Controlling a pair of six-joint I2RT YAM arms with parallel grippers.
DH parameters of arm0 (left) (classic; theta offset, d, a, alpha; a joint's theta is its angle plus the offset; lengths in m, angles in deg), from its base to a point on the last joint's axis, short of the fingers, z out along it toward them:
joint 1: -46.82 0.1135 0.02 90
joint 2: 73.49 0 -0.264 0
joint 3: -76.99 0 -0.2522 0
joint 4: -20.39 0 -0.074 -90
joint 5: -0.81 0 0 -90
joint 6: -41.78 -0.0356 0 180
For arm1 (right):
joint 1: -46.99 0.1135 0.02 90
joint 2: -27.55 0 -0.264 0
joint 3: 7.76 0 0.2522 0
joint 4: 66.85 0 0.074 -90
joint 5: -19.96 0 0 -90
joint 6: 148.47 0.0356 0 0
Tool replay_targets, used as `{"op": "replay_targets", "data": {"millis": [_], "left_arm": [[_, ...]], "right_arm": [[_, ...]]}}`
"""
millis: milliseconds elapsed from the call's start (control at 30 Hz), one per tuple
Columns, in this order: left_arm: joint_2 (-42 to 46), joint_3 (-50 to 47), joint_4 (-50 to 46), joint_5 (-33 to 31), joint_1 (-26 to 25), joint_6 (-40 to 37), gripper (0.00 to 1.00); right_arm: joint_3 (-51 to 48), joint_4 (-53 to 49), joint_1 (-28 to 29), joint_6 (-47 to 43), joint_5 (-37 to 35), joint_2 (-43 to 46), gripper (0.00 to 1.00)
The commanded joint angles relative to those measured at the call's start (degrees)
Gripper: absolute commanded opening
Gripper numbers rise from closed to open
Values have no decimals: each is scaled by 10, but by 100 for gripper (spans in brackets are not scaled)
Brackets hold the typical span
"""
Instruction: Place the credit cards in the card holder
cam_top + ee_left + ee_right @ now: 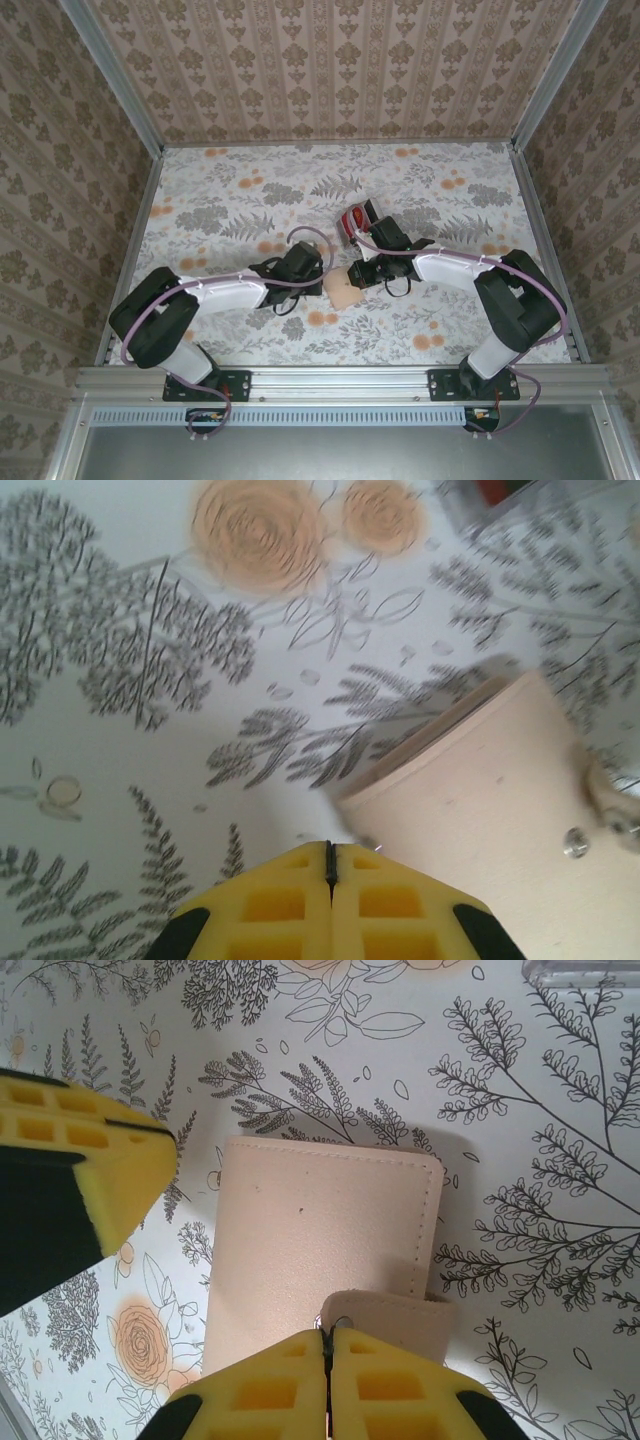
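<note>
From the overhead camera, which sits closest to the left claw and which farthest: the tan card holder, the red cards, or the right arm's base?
Measured from the left gripper in the top view:
1. The card holder, just to the gripper's right, near the table's middle.
2. The red cards, farther back and slightly right.
3. The right arm's base, at the table's near edge, far right.

Behind card holder (343,291): credit cards (352,220)
</note>
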Motion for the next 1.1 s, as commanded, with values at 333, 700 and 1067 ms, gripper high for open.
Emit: {"op": "replay_targets", "data": {"millis": [333,700,1067], "left_arm": [[-26,-14,63,71,-2,45,5],[-45,20,42,64,5,20,4],[-53,39,49,70,20,5,5]], "right_arm": [[21,-35,15,-22,-30,-4,10],[26,-46,16,-25,-39,-7,10],[30,-45,18,-22,-31,-16,10]]}}
